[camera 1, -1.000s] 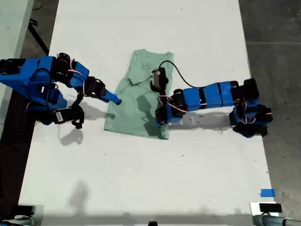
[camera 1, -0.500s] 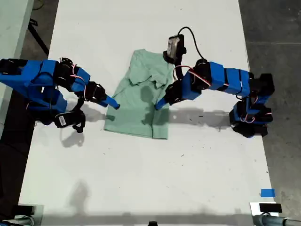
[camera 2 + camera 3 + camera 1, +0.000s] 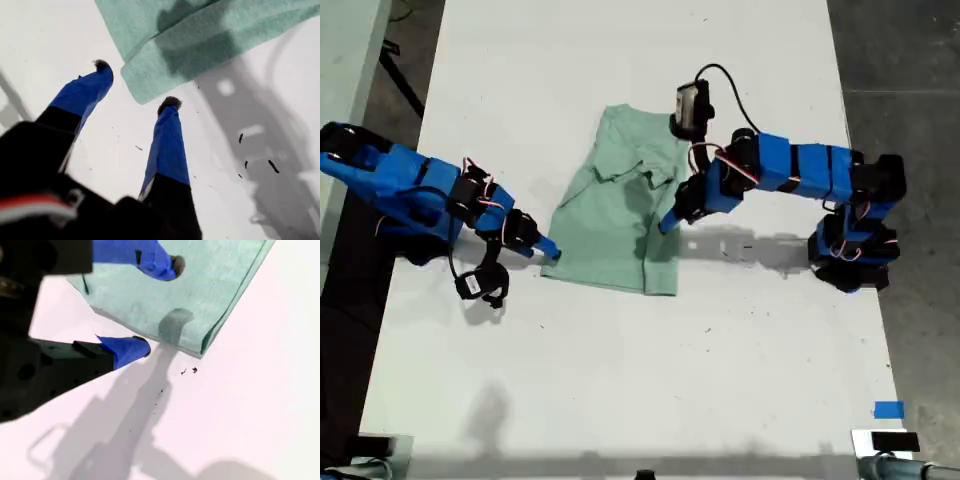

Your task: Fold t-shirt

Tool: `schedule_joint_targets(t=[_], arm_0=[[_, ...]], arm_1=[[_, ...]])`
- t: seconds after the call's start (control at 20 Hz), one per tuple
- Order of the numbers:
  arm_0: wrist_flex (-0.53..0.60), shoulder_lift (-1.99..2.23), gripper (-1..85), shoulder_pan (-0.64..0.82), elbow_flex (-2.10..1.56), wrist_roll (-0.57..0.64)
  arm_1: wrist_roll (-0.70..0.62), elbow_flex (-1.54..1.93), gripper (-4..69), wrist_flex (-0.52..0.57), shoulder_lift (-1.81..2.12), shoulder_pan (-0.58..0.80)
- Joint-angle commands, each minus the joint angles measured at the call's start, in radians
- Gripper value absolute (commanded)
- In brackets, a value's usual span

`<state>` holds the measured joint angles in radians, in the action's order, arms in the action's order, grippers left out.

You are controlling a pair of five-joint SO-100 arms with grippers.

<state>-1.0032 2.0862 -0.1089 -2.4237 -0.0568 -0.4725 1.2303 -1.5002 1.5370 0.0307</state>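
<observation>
**First gripper dropped to the shirt corner, second one backed off the cloth**

Since a second ago the arm at the exterior view's left has swung down and in. The first gripper (image 3: 548, 250) now sits low, right at the near corner of the t-shirt (image 3: 610, 220). Over the same second the other arm came up off the lower part of the shirt. In the last half second it has hardly moved.

In the first wrist view the first gripper (image 3: 135, 82) is spread wide with nothing between its fingers. A rounded, doubled-over corner of the t-shirt (image 3: 200, 35) lies just ahead of the tips. It looks apart from them, though only barely.

The second gripper (image 3: 666, 224) hangs over the shirt's opposite edge. In its own wrist view the second gripper (image 3: 159, 305) is also spread and empty. One finger is above the mint cloth (image 3: 220, 295) and the other above bare table, so the hemmed edge runs between them. Whether the tips touch anything can't be told from here.

The shirt lies mid-table between the two arms. It's already narrowed, with one side folded over and a sleeve bunched up near the collar. My read is that one fold is done and both grippers are lining up on the bottom corners for the next one. Nothing is pinched yet.

Containers: none around, just the shirt on the white table (image 3: 620, 380).
</observation>
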Motion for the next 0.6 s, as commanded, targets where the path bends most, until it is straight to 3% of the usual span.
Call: schedule_joint_targets(t=[0.0, 0.3, 0.4, 0.45, 0.55], arm_0=[[0.066, -0.011, 25.6, 0.031, -0.025, -0.012], [0.138, -0.236, 25.0, 0.035, 0.035, -0.012], [0.137, -0.291, 14.6, 0.035, 0.071, -0.014], [0.135, -0.295, 3.7, 0.04, 0.074, -0.014], [0.104, -0.279, 0.0, 0.04, 0.083, -0.029]], arm_1=[[-0.012, 0.0, 23.4, 0.023, 0.084, 0.003], [-0.009, 0.02, 23.5, 0.038, 0.098, 0.002], [-0.005, 0.031, 23.5, 0.04, 0.101, 0.002], [-0.003, 0.038, 23.5, 0.043, 0.106, 0.002], [0.002, 0.055, 23.4, 0.054, 0.115, 0.002]])
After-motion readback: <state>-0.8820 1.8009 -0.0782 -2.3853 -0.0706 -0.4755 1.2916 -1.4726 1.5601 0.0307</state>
